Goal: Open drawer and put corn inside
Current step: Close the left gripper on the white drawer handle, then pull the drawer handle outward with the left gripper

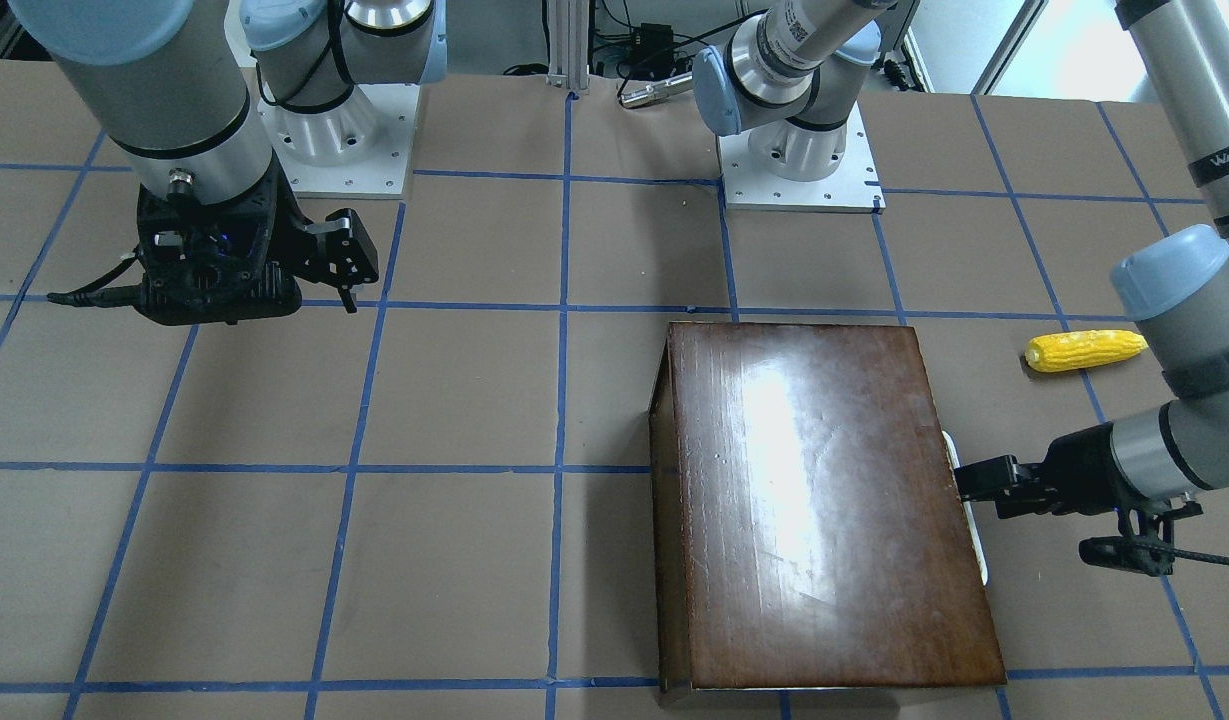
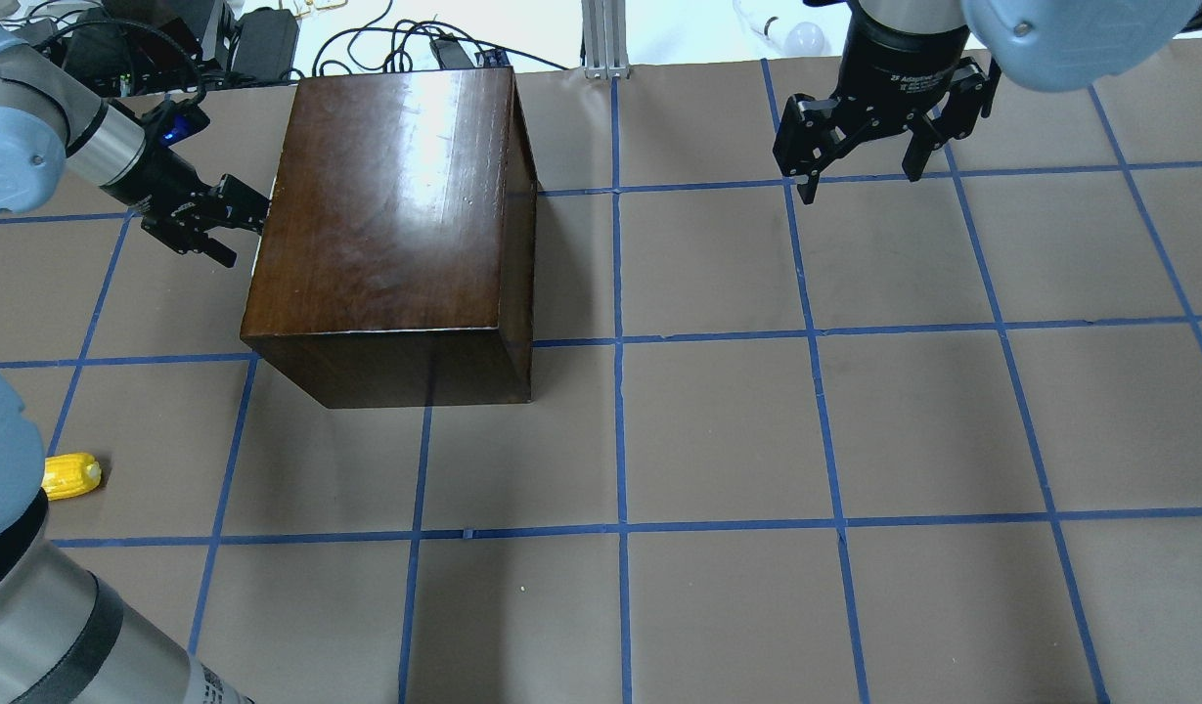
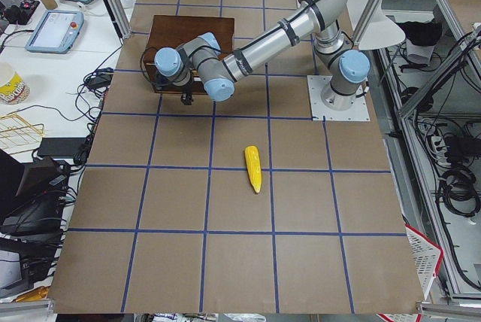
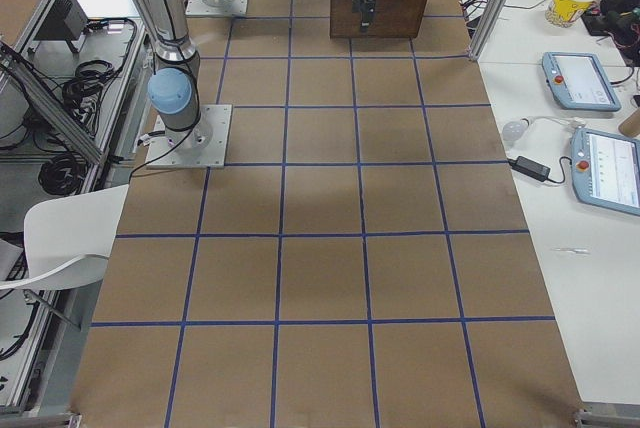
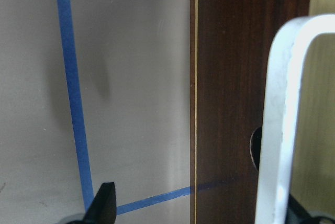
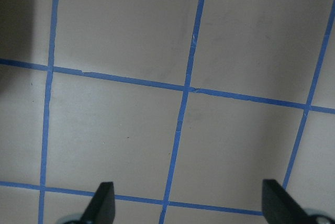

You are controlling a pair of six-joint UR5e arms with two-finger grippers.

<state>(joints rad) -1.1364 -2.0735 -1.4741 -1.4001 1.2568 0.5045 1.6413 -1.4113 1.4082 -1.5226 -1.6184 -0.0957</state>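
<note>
The glossy dark brown box [image 2: 385, 215] stands on the table with the drawer pushed in; only its white handle [image 1: 977, 545] sticks out of the side. My left gripper [image 2: 253, 220] is level with that handle and open. In the left wrist view the handle [image 5: 282, 119] stands between the fingers, close to the right one, in front of the dark front panel [image 5: 225, 103]. The yellow corn [image 1: 1084, 350] lies on the table beside my left arm, also seen from overhead [image 2: 70, 476]. My right gripper [image 2: 863, 186] hangs open over bare table, far from the box.
Brown paper with a blue tape grid [image 6: 183, 88] covers the table. Both arm bases [image 1: 799, 150] sit on plates at the robot's edge. Cables and tablets [image 4: 585, 83] lie on a side table beyond the edge.
</note>
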